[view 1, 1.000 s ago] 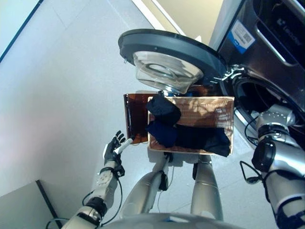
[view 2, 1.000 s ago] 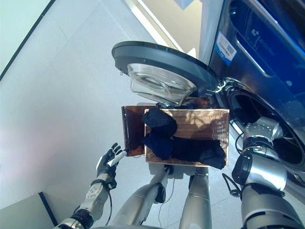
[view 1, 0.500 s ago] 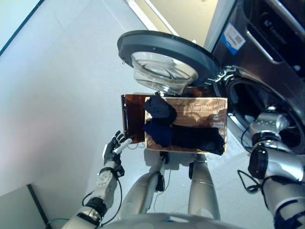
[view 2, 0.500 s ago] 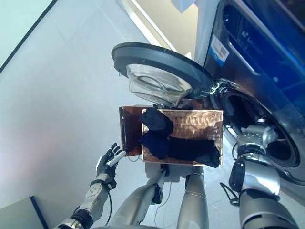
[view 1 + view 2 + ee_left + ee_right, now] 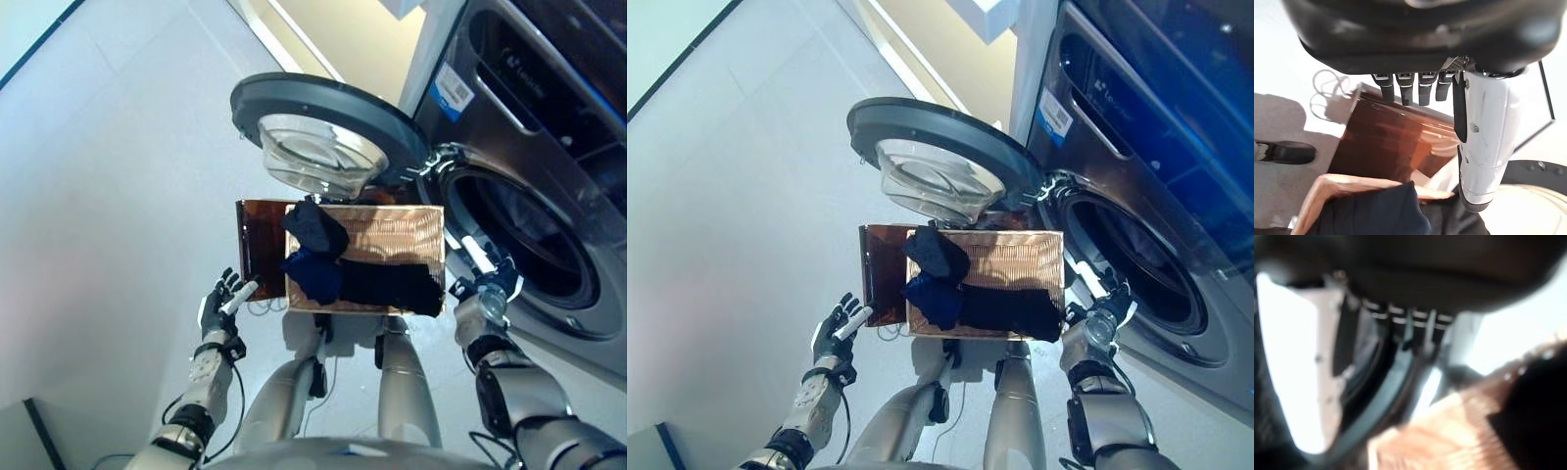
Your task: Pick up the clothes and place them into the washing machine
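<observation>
A humanoid robot stands over a woven wicker basket [image 5: 392, 235] of dark clothes [image 5: 358, 279] at centre frame, beside a front-loading washing machine [image 5: 549, 127] that fills the right side, its round door [image 5: 318, 122] swung wide toward upper centre. No garment is lifted yet: the clothes lie heaped in the basket, one dark bundle piled at its left end and more cloth spread along its lower edge, one corner draped over the rim. What the open drum [image 5: 519, 240] holds cannot be made out; it looks dark inside.

The left hand [image 5: 221, 302] hangs at lower left, just beside the glossy brown stand under the basket, fingers straight and holding nothing. The right hand [image 5: 487, 277] sits at lower right between the basket and the drum opening, fingers relaxed and spread, also empty.

The likely hazards lie in the tight quarters. The open door overhangs the basket's upper edge, so a lifting arm could knock it. The draped corner could snag on the rim and drag the light basket. A loose grip on a soft heap may take only part, dropping cloth on the grey floor [image 5: 108, 176] short of the drum.
</observation>
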